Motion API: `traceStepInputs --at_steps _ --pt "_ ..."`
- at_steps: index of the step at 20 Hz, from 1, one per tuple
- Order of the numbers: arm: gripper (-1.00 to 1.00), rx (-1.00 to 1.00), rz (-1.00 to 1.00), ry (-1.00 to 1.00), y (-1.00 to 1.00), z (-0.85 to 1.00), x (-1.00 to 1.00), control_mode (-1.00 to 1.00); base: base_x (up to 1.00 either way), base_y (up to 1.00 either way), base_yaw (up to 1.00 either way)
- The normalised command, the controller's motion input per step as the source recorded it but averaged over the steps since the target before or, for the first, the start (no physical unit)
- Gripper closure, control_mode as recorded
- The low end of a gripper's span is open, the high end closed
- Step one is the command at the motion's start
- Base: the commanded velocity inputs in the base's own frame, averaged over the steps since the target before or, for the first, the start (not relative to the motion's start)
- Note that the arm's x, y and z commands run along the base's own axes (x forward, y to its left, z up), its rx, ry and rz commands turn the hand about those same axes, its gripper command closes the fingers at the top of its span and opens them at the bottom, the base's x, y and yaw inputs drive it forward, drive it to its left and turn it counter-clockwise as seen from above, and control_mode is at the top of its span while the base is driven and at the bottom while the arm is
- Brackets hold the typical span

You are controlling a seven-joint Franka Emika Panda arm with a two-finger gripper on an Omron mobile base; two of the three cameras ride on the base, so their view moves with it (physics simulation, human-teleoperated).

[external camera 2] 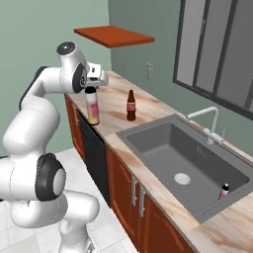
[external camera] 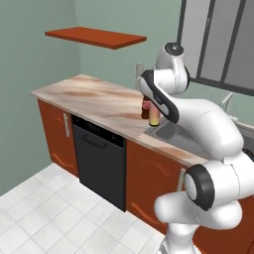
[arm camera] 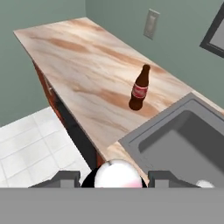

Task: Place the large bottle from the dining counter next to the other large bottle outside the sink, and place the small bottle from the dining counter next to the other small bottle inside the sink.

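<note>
My gripper (external camera 2: 91, 89) is shut on the cap end of the large bottle (external camera 2: 92, 107), which hangs upright with its pink upper and yellow-orange lower body over the front of the marbled worktop (external camera 2: 114, 101). In the hand view its pale cap (arm camera: 115, 174) sits between the fingertips (arm camera: 65, 178). The other large bottle (external camera 2: 131, 105), dark brown with a red label, stands on the worktop just left of the sink (external camera 2: 163, 143), a little beyond the held bottle (external camera: 154, 118). I cannot tell whether the held bottle touches the worktop. A small bottle (external camera 2: 225, 190) stands in the sink's near right end.
A curved silver tap (external camera 2: 207, 118) stands behind the sink. A black dishwasher front (external camera: 99, 158) and red-orange cabinet doors (external camera: 149, 183) run under the worktop. A red shelf (external camera: 96, 37) hangs on the wall. An outlet plate (arm camera: 152, 22) sits on the back wall.
</note>
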Motion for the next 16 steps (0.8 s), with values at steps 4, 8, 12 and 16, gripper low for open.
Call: traceStepInputs --at_steps 4,8,12,16 --pt "1.00 0.00 0.00 0.00 0.00 0.00 0.00 1.00 0.51 -0.28 -0.10" --pt "1.00 0.00 0.00 0.00 0.00 0.00 0.00 1.00 0.42 -0.44 -0.09" --pt "1.00 0.00 0.00 0.00 0.00 0.00 0.00 1.00 0.35 -0.16 -0.09" --pt "1.00 0.00 0.00 0.00 0.00 0.00 0.00 1.00 0.10 0.05 -0.05"
